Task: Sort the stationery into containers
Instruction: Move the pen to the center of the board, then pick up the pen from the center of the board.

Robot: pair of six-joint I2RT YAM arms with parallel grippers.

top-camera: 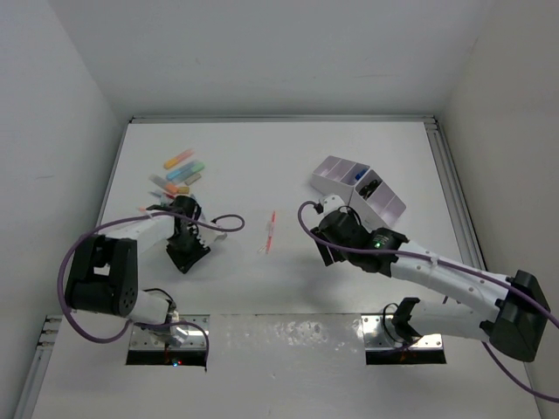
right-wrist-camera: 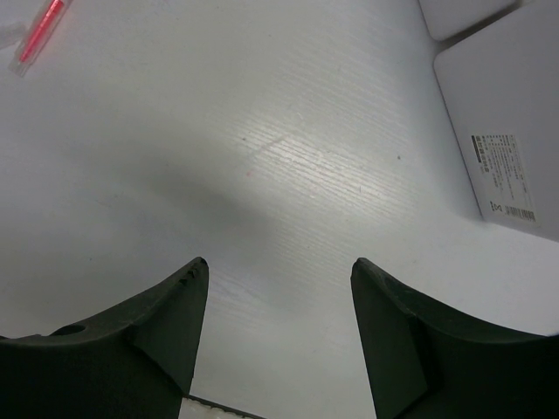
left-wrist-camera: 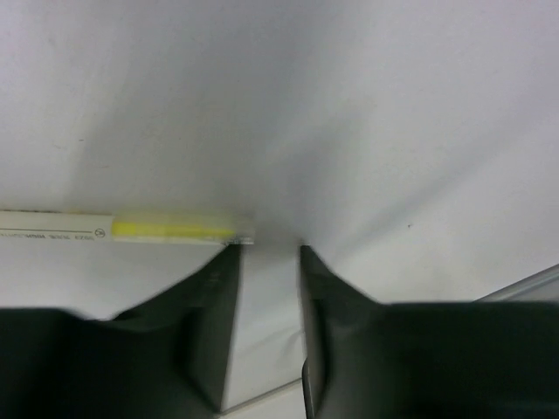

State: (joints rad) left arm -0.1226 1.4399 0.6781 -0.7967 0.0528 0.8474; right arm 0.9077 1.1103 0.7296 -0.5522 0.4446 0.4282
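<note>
The yellow highlighter point(left-wrist-camera: 170, 229) by the tabletop's left edge, probably light, stiff and roll-prone, suits a mid-barrel pinch; the left tool point(left-wrist-camera: 266, 257) sits barely parted, the right tool point(right-wrist-camera: 279, 279) wide, both empty.

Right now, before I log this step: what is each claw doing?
Left claw: open a little, empty; highlighter lies just beyond one fingertip.
Right claw: wide open, empty.

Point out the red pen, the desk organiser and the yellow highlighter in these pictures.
red pen point(top-camera: 270, 229): top external view, on the middle of its shaft.
desk organiser point(top-camera: 389, 206): top external view, on the bare pale wall of its end compartment.
yellow highlighter point(left-wrist-camera: 170, 230): left wrist view, on its yellow section.
</note>
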